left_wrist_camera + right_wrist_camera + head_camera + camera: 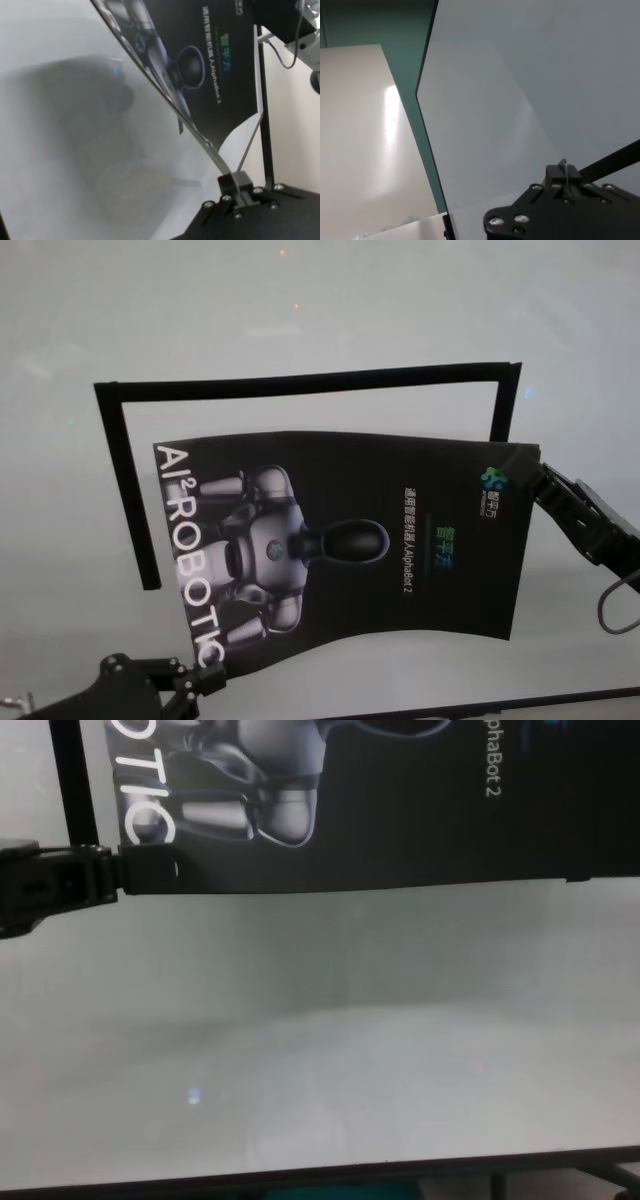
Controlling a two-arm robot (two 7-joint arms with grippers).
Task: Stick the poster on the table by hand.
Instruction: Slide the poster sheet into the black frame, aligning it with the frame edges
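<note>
The black poster [400, 570] with the robot picture and white "ROBOTIC" letters hangs bowed a little above the table [300, 310]. My left gripper [210, 677] is shut on its near left corner, by the letters; the chest view [150, 870] and the left wrist view [239, 181] show the pinch on the sheet's edge. My right gripper [538, 480] is shut on the far right corner by the small logo; in the right wrist view [564, 177] only the sheet's thin edge shows between the fingers. The poster's face shows in the left wrist view [215, 65].
Narrow black tape strips [300, 380] lie on the table as a three-sided frame behind and beside the poster, with the left strip [130, 490] running toward me. A cable loop [615, 605] hangs from my right arm. The table's near edge [400, 1172] is dark.
</note>
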